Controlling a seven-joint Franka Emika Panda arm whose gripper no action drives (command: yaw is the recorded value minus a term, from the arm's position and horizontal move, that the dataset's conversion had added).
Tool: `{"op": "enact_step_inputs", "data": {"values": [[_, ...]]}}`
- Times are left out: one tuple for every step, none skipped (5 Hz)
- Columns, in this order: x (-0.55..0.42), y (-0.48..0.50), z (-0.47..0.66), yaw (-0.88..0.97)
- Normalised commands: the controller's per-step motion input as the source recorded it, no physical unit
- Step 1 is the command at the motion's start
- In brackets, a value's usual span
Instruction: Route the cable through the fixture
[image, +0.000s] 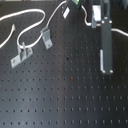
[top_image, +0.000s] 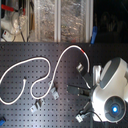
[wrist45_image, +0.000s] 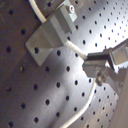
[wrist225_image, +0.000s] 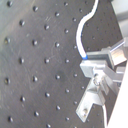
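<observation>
Cable (top_image: 47, 65): light, limp, slippery cord looping across the bench (image: 65, 95); jaws pinching it, best held near the red band (top_image: 80, 50).

Before you, a black perforated desk (image: 65, 95) fills both exterior views, its holes in even rows. Behind its far edge in the second exterior view stand clear plastic bins (top_image: 60, 20), brightly lit.

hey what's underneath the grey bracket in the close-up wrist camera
In the first wrist view the grey bracket sits on the black perforated board. The cable emerges beside it toward the pincer; whether it runs beneath is hidden.
</observation>
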Motion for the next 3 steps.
{"op": "enact_step_inputs", "data": {"values": [[-0.147, 0.266, 0.15, -0.15], [-0.219, 0.283, 0.16, 0.00], [-0.175, 0.206, 0.17, 0.14]]}}
